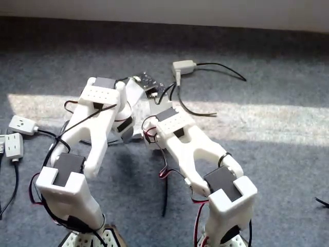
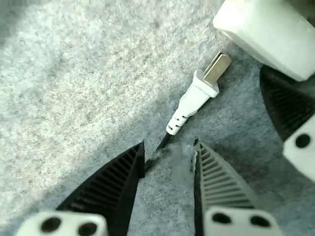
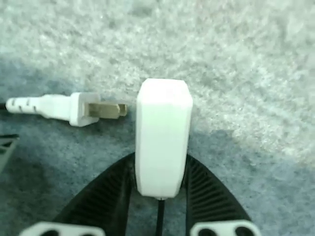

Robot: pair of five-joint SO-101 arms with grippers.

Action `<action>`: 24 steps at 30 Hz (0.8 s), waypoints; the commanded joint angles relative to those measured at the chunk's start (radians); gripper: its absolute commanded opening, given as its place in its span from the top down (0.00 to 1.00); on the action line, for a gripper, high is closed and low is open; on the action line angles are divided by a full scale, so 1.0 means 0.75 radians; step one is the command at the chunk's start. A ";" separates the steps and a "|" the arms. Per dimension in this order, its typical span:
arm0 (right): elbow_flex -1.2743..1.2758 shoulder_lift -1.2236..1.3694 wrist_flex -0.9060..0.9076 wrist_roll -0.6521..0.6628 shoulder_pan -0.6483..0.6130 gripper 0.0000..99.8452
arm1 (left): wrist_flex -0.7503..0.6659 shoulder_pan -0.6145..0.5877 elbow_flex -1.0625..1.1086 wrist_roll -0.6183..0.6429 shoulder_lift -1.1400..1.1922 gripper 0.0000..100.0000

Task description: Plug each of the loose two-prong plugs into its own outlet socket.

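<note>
A white two-prong plug (image 2: 198, 94) on a black cord lies flat on the grey carpet. My left gripper (image 2: 169, 145) is open just behind it, one finger on each side of the cord. My right gripper (image 3: 160, 169) is shut on a white outlet socket block (image 3: 163, 132), held upright close to the plug (image 3: 74, 108). The brass prongs (image 3: 108, 110) point at the block's side and stop just short of it. The same block (image 2: 268, 29) stands beyond the prongs in the left wrist view. In the high view both arms meet at mid-carpet (image 1: 138, 131).
Two more white outlet sockets (image 1: 20, 125) (image 1: 13, 145) lie at the left edge with their cords. A white adapter (image 1: 183, 67) with a black cable lies at the back, next to a small dark part (image 1: 149, 81). Bare carpet stretches to the right.
</note>
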 commanded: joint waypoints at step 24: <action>-0.128 -0.019 0.169 -0.010 0.069 0.77 | -0.176 0.066 0.118 -0.145 -0.048 0.82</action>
